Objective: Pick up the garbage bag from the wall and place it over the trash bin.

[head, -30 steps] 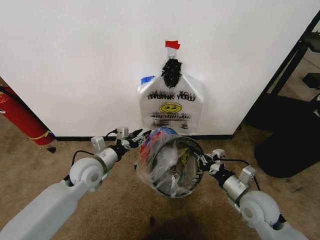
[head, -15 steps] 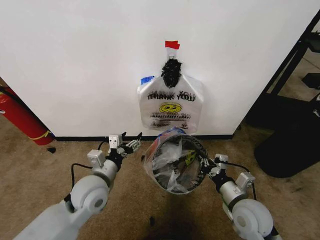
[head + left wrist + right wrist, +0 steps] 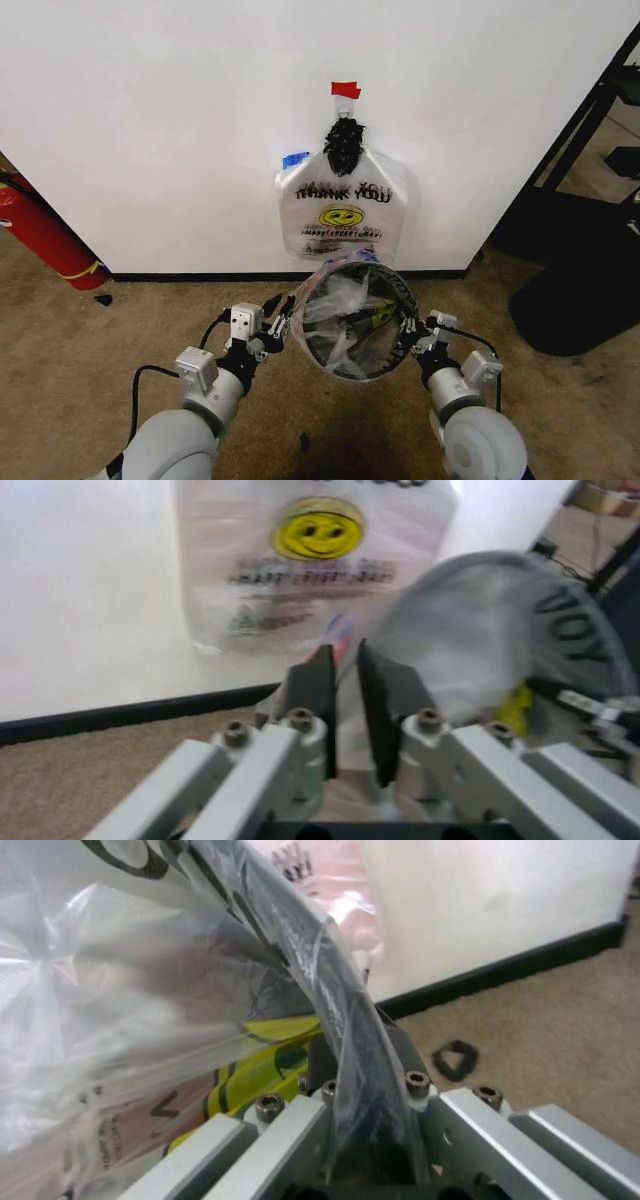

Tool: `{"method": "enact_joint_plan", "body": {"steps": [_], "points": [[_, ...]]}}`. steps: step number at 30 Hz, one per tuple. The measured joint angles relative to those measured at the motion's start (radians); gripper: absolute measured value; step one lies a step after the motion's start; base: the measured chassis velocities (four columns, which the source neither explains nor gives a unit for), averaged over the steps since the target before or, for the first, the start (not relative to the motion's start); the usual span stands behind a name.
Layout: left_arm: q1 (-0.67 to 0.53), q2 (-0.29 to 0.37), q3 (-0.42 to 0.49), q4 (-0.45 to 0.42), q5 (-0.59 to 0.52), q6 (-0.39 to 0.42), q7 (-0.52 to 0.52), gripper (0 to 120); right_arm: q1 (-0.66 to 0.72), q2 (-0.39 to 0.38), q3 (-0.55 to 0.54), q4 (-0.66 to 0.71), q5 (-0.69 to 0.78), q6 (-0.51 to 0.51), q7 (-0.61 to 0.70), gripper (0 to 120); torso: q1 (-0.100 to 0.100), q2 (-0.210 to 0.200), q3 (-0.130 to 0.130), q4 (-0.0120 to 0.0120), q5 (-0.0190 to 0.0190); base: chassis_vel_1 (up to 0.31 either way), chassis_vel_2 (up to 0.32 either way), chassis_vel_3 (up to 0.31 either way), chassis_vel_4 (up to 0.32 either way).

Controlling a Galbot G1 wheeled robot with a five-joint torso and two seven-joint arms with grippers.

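Note:
The trash bin (image 3: 400, 291), black wire mesh, stands on the carpet before the wall (image 3: 150, 120), its mouth toward me. The see-through garbage bag (image 3: 345, 300) lines it and wraps its rim. My left gripper (image 3: 283, 322) is at the bin's left side, its fingers almost together on thin film beside the bag's (image 3: 480, 615) blue and red patch. In its wrist view the left gripper (image 3: 343, 651) points at that patch. My right gripper (image 3: 408, 328) is at the right rim. The right gripper (image 3: 350, 1046) is shut over the plastic-wrapped bin rim (image 3: 300, 937), with the bag (image 3: 120, 990) bunched beside it.
A white "THANK YOU" smiley bag (image 3: 340, 215) hangs on the wall under a red tape piece (image 3: 345, 90). A red fire extinguisher (image 3: 40, 235) leans at the left. Dark furniture (image 3: 580, 280) stands at the right. Brown carpet lies around the bin.
Both arms have drawn back toward me and closer in. The bag's loose bulge on the bin's left side is now pulled tight around the rim. The bin has shifted slightly right.

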Motion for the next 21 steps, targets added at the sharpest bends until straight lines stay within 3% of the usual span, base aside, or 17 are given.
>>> {"method": "enact_joint_plan", "body": {"steps": [3,11,21], "points": [[0.000,0.002,0.018,-0.029,0.000,0.043,0.001,0,0.007,0.033,-0.033,-0.011,-0.047,0.011,0.049,0,0.000,0.000,0.000,0.0002,-0.0001,0.000,0.000,0.000,0.000],[-0.092,0.037,0.091,-0.043,-0.102,0.126,0.002,0,0.011,0.105,-0.107,-0.037,-0.219,0.059,0.100,0,0.000,0.000,0.000,0.0001,-0.0001,0.000,0.000,0.000,0.000],[-0.193,-0.008,0.169,0.036,-0.114,0.235,-0.017,0,0.016,0.136,-0.148,-0.062,-0.314,0.088,0.094,0,0.000,0.000,0.000,0.0002,-0.0001,0.000,0.000,0.000,0.000]]}}
